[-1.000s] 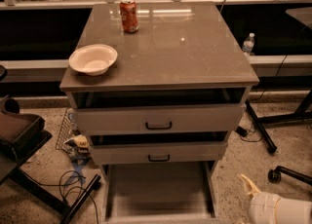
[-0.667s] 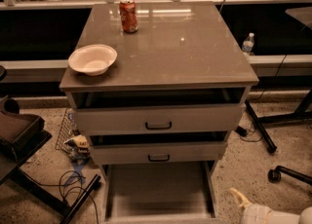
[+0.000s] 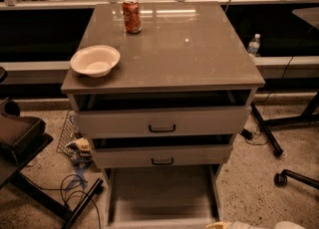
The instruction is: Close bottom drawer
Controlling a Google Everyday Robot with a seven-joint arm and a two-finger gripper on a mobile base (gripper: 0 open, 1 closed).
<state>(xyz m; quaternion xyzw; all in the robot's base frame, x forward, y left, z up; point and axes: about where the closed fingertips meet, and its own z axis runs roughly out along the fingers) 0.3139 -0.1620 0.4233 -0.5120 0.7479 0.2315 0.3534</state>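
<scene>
bottom drawer (image 3: 162, 198) pulled far out; hand (image 3: 225, 225) just beside its front right corner, grip state unclear

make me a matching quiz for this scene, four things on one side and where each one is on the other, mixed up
Things:
1. soda can
2. bowl
3. bottom drawer
4. gripper

Places:
a. pulled far out, lowest of three
b. bottom edge of the view, right of the open drawer's front
c. back of the cabinet top
d. front left of the cabinet top

Pairs: 1-c, 2-d, 3-a, 4-b
</scene>
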